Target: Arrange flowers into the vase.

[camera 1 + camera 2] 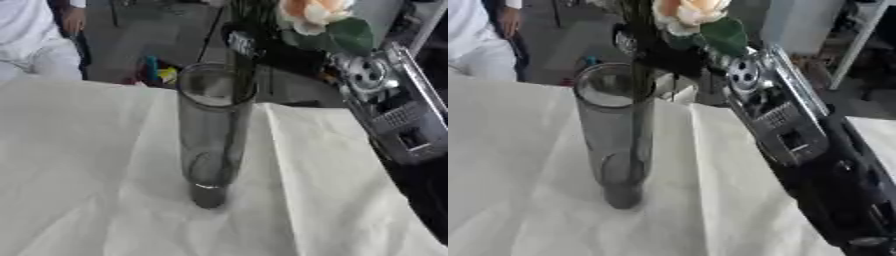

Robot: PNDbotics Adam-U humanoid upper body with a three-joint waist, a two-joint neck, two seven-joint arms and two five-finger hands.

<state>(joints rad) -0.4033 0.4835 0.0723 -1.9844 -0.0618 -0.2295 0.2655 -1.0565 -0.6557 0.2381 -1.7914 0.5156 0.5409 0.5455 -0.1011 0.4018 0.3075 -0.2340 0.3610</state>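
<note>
A white cloth covered the desk (87,165). The right hand (677,56) gripped the rose's stem (639,100), upright inside the glass vase (213,145); left hand unseen.

No text, label, brand, number or sign can be read anywhere. A small pale patch on the dark right hand (243,44) near the vase (213,135) rim may be a marking, but its characters cannot be made out. The silver panels on the right arm (785,125) show only holes and dark recesses, no legible lettering.
</note>
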